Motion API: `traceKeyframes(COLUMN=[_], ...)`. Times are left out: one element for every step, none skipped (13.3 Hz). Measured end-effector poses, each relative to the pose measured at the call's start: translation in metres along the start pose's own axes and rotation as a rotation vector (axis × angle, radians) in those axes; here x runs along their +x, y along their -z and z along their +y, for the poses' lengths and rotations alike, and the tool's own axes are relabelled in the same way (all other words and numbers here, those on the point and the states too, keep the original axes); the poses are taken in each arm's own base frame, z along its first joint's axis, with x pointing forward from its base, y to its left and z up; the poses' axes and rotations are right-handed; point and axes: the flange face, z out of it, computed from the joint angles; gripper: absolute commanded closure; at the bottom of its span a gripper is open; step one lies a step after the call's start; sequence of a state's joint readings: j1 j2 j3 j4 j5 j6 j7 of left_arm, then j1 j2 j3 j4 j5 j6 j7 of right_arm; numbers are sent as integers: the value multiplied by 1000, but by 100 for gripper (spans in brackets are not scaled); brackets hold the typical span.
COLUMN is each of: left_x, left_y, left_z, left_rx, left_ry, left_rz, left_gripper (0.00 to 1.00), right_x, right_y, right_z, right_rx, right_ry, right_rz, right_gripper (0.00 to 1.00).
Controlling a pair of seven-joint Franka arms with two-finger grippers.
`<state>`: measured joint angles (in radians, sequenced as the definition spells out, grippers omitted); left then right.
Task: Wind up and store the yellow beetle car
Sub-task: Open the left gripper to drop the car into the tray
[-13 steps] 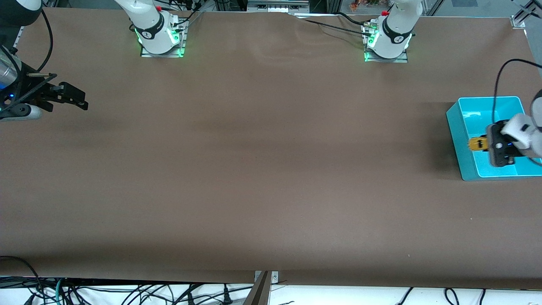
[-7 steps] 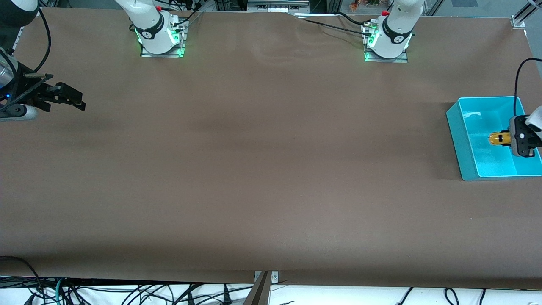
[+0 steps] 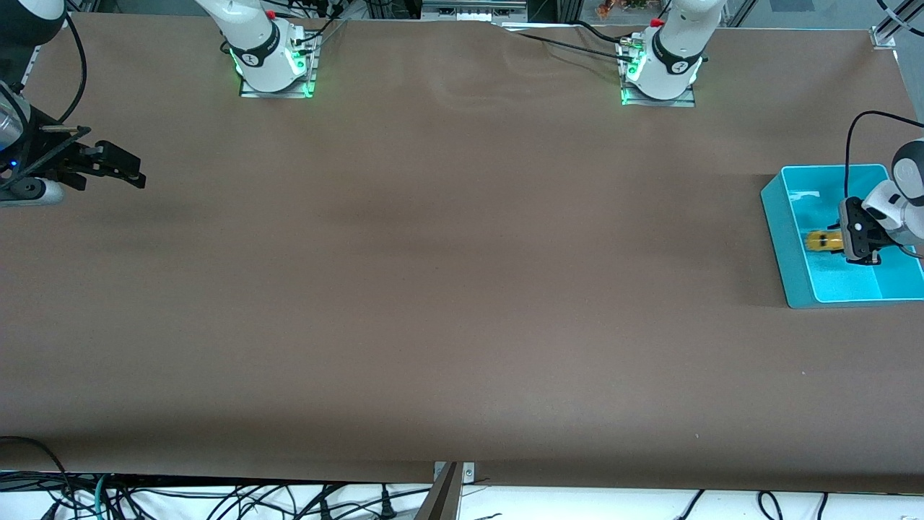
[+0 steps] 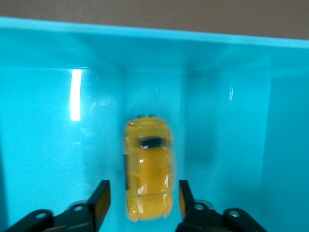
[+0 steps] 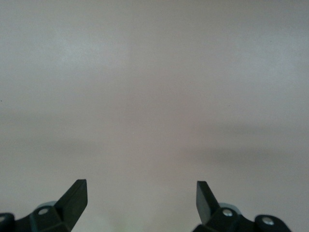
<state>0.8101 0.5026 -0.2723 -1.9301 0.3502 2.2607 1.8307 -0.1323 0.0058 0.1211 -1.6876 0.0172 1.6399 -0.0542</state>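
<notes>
The yellow beetle car (image 3: 821, 242) lies on the floor of a teal bin (image 3: 778, 238) at the left arm's end of the table. My left gripper (image 3: 843, 242) is down inside the bin, open, with the car's end between its fingers. In the left wrist view the car (image 4: 147, 166) shows a gap to each finger (image 4: 100, 203) and looks blurred; the bin's wall (image 4: 217, 53) stands just past it. My right gripper (image 3: 119, 170) waits open and empty over the table's edge at the right arm's end. It holds nothing in the right wrist view (image 5: 141, 195).
The bin's walls closely surround the left gripper and the car. The brown table top (image 3: 447, 274) stretches between the two arms. Both arm bases (image 3: 271, 61) stand along the table edge farthest from the front camera. Cables hang below the nearer edge.
The left gripper held the car over the bin's wall, then lowered into the bin. Its fingers now stand apart from the car, which lies on the bin floor. The right arm barely moved.
</notes>
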Motion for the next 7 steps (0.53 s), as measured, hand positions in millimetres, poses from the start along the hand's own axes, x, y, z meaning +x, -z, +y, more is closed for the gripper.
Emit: traceKeyframes(left_x=[0, 0, -3, -4, 0, 9, 20], left_y=[3, 8, 17, 32, 52, 76, 105], left_z=[-2, -5, -9, -14, -20, -28, -36], left_rx=[6, 16, 32, 37, 25, 7, -11], left_ry=[-4, -4, -2, -3, -10, -12, 4], left_rz=[-2, -7, -15, -23, -25, -24, -23], left_gripper=[0, 0, 0, 0, 0, 0, 0], right_x=[0, 0, 0, 0, 0, 0, 0], right_y=[0, 0, 0, 0, 0, 0, 0], right_z=[0, 0, 0, 0, 0, 0, 0], right_rx=[0, 0, 0, 0, 0, 0, 0], right_ry=[0, 0, 0, 0, 0, 0, 0], right_rz=[0, 0, 0, 0, 0, 0, 0], right_gripper=[0, 0, 0, 0, 0, 0, 0])
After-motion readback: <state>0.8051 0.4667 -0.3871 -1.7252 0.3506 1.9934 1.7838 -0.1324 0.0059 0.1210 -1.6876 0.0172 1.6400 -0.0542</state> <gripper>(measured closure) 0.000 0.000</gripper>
